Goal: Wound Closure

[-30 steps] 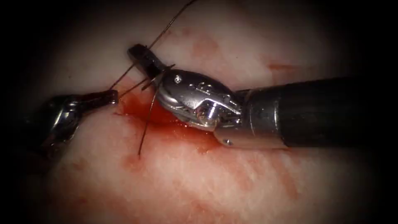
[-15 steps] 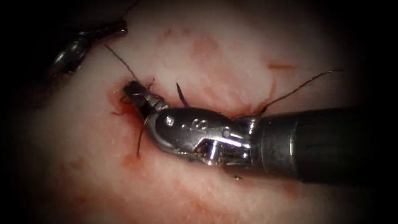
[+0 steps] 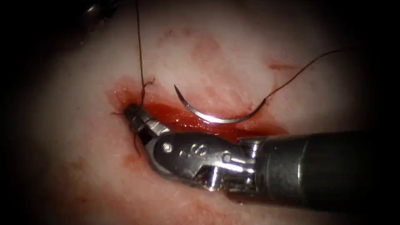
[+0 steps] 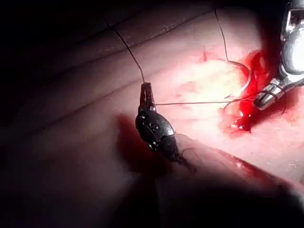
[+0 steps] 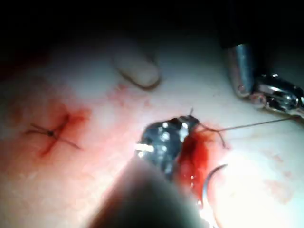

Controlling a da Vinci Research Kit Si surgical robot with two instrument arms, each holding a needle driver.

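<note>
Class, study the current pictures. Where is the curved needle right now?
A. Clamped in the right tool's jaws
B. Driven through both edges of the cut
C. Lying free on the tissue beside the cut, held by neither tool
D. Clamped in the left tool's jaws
C. The needle lies on the tissue just above the cut, clear of the right tool, which grips thread, as does the left tool.

2 tools (image 3: pixel 135 114) (image 4: pixel 146 90), 1 needle (image 3: pixel 216 118), 1 thread (image 3: pixel 139 50), 1 tissue (image 3: pixel 208 54), 1 finished stitch (image 5: pixel 51 134)
</note>
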